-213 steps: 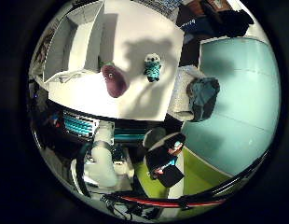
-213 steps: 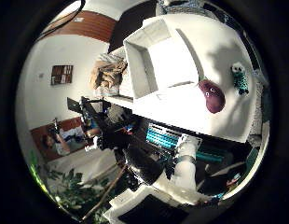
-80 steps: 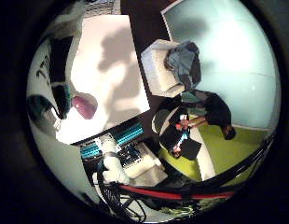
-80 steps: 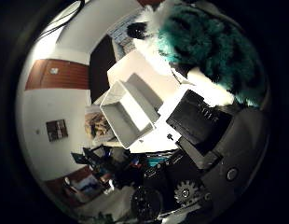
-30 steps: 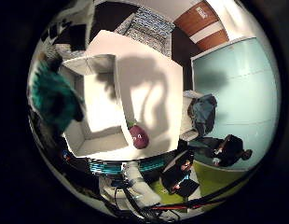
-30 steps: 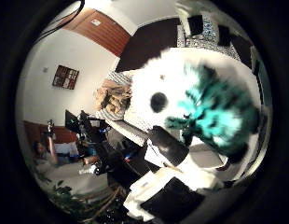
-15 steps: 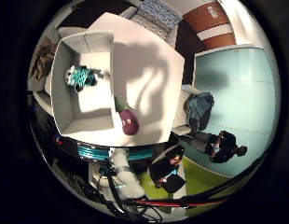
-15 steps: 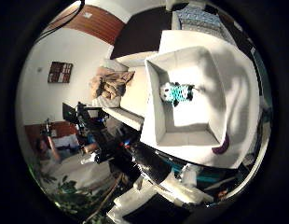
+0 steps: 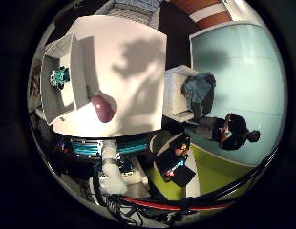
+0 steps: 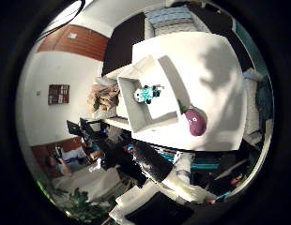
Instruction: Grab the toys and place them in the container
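Now teal plush toy inside white container; purple eggplant toy just beside, on table.

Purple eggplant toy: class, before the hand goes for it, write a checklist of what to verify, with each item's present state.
1. Teal and white plush toy lies inside the white container: ok.
2. Purple eggplant toy is out of the container, on the white table beside its wall: ok, next to pick.
3. Nothing lies on or against the eggplant except the container wall near its green stem: ok.
4. Room left in the container: ok.
5. Hand empty and fingers open: cannot tell, no part of the hand shows.
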You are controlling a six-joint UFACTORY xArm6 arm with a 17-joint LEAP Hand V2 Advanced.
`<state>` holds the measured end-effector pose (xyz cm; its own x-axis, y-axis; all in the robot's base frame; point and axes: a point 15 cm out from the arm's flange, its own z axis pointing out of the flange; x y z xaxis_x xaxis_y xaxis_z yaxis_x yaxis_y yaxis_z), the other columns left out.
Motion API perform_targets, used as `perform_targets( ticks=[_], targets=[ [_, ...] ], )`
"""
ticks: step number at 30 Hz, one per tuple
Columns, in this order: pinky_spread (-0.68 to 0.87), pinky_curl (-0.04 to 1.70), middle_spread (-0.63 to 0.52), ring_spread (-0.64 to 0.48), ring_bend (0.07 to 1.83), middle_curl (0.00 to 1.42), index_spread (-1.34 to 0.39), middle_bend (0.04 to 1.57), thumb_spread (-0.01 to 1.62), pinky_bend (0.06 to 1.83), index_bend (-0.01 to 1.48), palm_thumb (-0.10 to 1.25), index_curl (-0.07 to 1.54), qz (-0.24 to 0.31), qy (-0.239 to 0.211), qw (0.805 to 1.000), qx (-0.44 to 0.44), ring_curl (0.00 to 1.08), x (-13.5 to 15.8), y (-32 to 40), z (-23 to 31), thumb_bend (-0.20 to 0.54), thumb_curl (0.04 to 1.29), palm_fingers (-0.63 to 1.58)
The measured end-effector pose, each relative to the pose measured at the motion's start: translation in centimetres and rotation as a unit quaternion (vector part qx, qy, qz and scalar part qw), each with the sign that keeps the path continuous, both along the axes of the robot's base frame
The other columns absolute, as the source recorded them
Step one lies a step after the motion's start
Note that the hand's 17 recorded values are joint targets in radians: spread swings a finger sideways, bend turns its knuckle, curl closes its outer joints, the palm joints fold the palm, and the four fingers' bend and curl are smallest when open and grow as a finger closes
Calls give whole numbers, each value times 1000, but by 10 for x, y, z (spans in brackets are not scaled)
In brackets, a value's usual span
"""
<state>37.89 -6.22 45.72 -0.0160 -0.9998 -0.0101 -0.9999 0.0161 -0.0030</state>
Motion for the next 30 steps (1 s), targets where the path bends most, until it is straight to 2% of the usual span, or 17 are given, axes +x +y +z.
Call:
perform_targets(
  ticks=[6, 11, 13, 17, 20, 25, 30],
  targets=[
    [510, 346, 48, 211, 330, 317, -331, 194, 1133, 473, 162, 401, 290, -43, 22, 999, -19, 240, -26, -54, -72, -21, 261, 136],
    [512, 331, 49, 212, 334, 319, -303, 195, 1131, 474, 161, 401, 287, -61, 35, 997, -28, 243, -62, -69, -136, -21, 262, 154],
    [516, 325, 58, 219, 341, 317, -279, 190, 1130, 483, 162, 404, 287, -83, 40, 995, -28, 244, -80, -77, -149, -19, 264, 161],
    [518, 315, 90, 228, 342, 319, -232, 195, 1130, 483, 163, 401, 288, -115, 49, 992, -20, 244, -94, -84, -159, -22, 264, 175],
    [517, 309, 114, 238, 351, 318, -205, 193, 1132, 483, 161, 397, 289, -151, 71, 986, -18, 246, -107, -88, -174, -22, 264, 177],
    [547, 315, 158, 244, 359, 311, -165, 190, 1125, 543, 153, 382, 283, -169, 116, 979, -2, 245, -129, -76, -211, -24, 266, 163],
    [559, 312, 191, 260, 370, 309, -135, 193, 1125, 591, 156, 379, 278, -183, 123, 975, -3, 247, -129, -64, -220, -21, 265, 140]
  ],
)
